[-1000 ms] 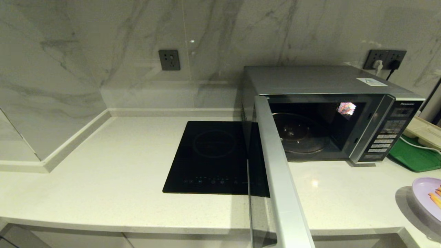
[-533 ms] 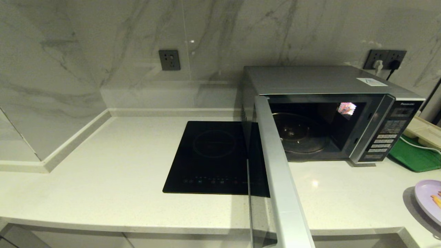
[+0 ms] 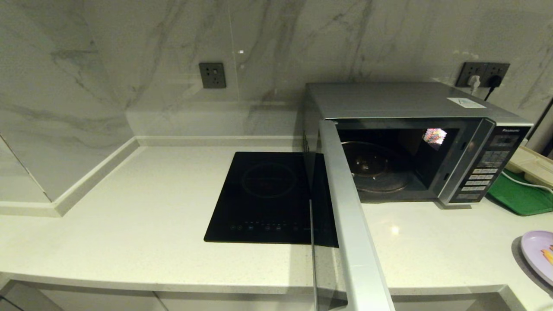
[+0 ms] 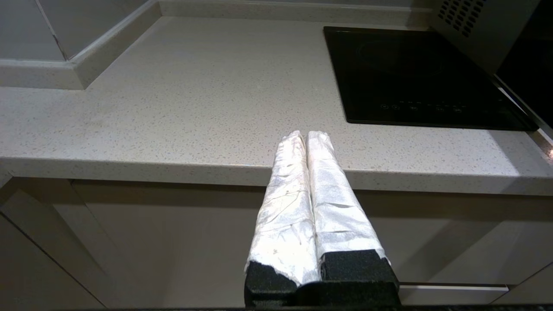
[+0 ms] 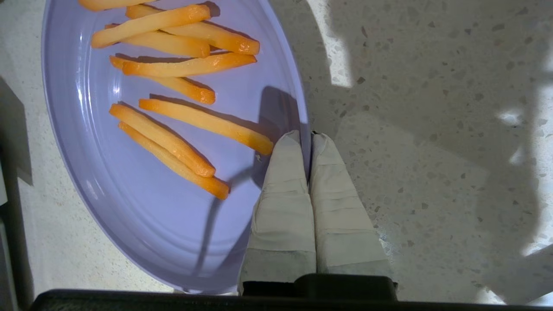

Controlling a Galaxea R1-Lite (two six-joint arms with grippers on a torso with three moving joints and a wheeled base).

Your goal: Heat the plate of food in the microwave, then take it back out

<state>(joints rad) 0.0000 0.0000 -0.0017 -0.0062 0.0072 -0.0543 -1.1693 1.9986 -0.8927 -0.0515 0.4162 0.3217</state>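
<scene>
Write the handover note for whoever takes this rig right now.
Right gripper: shut on the rim of the plate, fries on it, at the counter's right end.
Left gripper: shut, empty, parked by the counter's front edge.
Microwave: door swung wide open, turntable bare.
Done: door opened, plate gripped.
Left: set the plate down on the counter, let go, shut the door.

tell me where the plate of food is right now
The plate of food sits at the far right edge of the head view, on the counter in front of the green tray and right of the open microwave; the right claw grips its rim.
</scene>
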